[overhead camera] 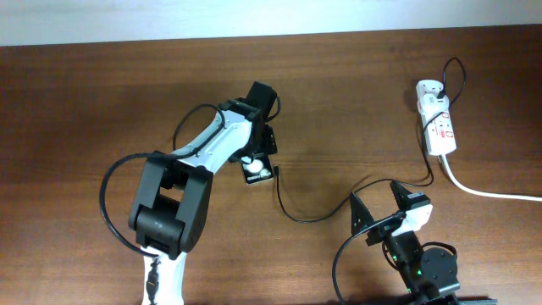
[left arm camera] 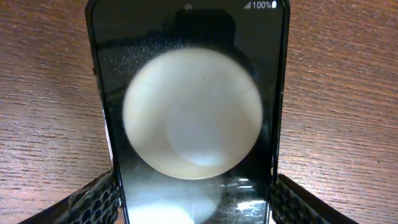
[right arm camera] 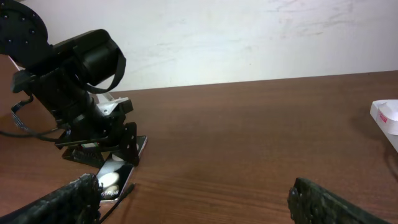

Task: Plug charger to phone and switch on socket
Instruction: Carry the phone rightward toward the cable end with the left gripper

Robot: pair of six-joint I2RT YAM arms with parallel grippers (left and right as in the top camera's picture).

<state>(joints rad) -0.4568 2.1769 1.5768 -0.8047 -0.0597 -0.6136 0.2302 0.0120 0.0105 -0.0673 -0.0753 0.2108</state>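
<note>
The phone [overhead camera: 257, 173] lies flat on the table, a black slab with white round patches. It fills the left wrist view [left arm camera: 193, 93], its screen lit and reading 100%. My left gripper [overhead camera: 257, 161] reaches down over it, and its two fingers [left arm camera: 194, 202] press against the phone's long sides. The charger, a thin black cable [overhead camera: 315, 214], runs from the socket's adapter across the table. Its plug tip [right arm camera: 127, 187] lies at the phone's near corner; I cannot tell whether it is inserted. The socket [overhead camera: 438, 127] lies at the far right. My right gripper [overhead camera: 378, 207] is open and empty, hovering over the cable.
A thick white cord [overhead camera: 491, 193] leaves the socket toward the right edge. The socket's white end shows at the right of the right wrist view [right arm camera: 387, 117]. The left arm's body [overhead camera: 182, 191] stretches from the front left. Bare brown wood lies between phone and socket.
</note>
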